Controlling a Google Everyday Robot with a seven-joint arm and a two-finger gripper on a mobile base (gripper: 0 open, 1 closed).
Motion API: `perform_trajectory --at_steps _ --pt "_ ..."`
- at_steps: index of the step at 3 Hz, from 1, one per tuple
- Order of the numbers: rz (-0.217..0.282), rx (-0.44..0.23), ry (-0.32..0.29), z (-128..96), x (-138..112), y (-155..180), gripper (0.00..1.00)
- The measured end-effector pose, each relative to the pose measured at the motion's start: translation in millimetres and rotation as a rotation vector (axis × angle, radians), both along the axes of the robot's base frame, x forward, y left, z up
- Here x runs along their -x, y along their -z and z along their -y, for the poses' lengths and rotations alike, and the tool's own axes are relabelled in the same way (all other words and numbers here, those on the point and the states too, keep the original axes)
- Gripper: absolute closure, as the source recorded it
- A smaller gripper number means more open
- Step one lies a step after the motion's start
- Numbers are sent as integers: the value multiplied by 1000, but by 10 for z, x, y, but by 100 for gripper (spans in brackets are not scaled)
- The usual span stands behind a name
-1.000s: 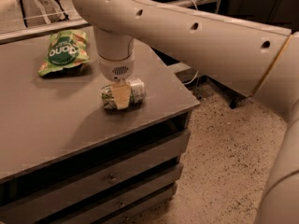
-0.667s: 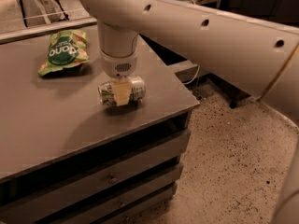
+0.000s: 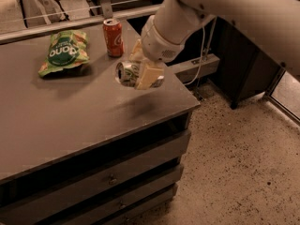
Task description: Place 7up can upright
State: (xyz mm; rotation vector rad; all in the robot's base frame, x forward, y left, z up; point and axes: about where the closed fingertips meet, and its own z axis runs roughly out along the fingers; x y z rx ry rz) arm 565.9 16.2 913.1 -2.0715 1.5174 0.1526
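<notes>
The 7up can, white-silver with green print, is held on its side in my gripper, lifted a little above the right part of the grey cabinet top. Its silver top points left. The cream fingers are shut on the can's body, one in front and one behind. A faint shadow of the can lies on the surface below it. The white arm comes down from the upper right.
An orange-red soda can stands upright near the back edge, just left of the gripper. A green chip bag lies at the back left. The cabinet's right edge and front edge are close to the gripper; drawers below.
The can lay on the cabinet top under the gripper before; now it is gripped and lifted off the surface. The arm has swung aside, uncovering the orange-red can.
</notes>
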Motion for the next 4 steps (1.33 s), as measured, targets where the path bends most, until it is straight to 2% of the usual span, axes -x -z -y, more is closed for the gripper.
perform_trajectory --at_steps 1,2,3,4 --pt "49 -213 -42 251 -162 -266 100" --pt "47 -414 -121 361 -284 -448 100" --pt "48 -464 -130 343 -326 -535 100" --pt "47 -462 -131 339 -324 -528 100"
